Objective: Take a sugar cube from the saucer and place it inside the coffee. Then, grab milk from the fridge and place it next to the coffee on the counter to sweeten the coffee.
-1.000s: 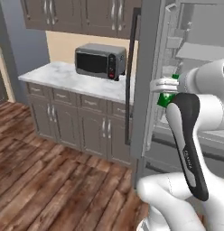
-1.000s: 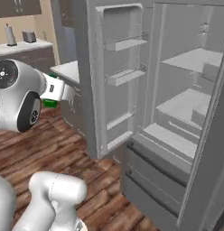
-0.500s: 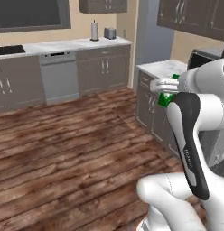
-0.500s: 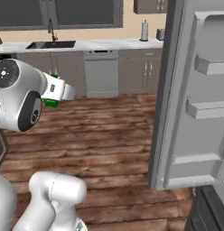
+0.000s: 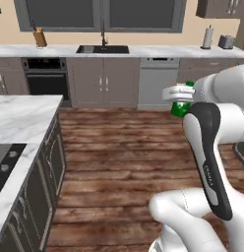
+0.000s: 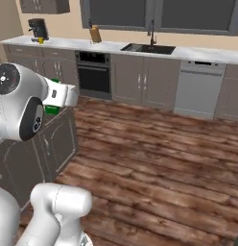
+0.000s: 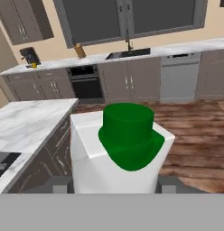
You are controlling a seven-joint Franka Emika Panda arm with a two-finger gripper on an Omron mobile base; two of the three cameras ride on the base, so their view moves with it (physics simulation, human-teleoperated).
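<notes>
The tool (image 7: 114, 187) is clamped on the small white milk carton with a green round cap (image 7: 120, 153), its two dark tips flanking the carton's base at the bottom of the hand view. From the left base view the same carton (image 5: 179, 98) sits at the end of the white arm, held up in the air well above the brown wooden plank floor (image 5: 129, 147). From the right base view the carton's white body and green part (image 6: 57, 96) stick out beside the arm's big round joint.

Just beside the held carton, on one side, lies the near white marble surface with grey veins (image 7: 28, 124), topping dark cabinets. A flat black cooktop (image 5: 5, 165) is set into it.

Well beyond, along the far wall, runs another white marble surface (image 6: 116, 47) over grey-brown cabinets with silver handles. Set in that run are a dark sink with a tall tap (image 6: 148, 47), a black built-in oven (image 6: 93, 76) and a pale grey dishwasher front (image 6: 198, 90). At the far end of that surface stands a black boxy coffee machine (image 6: 38, 29), with the small yellow mug (image 6: 41, 41) just beside its base. A wooden knife block (image 6: 95, 34) stands between the machine and the sink. Dark windows (image 7: 127, 18) fill the wall above
</notes>
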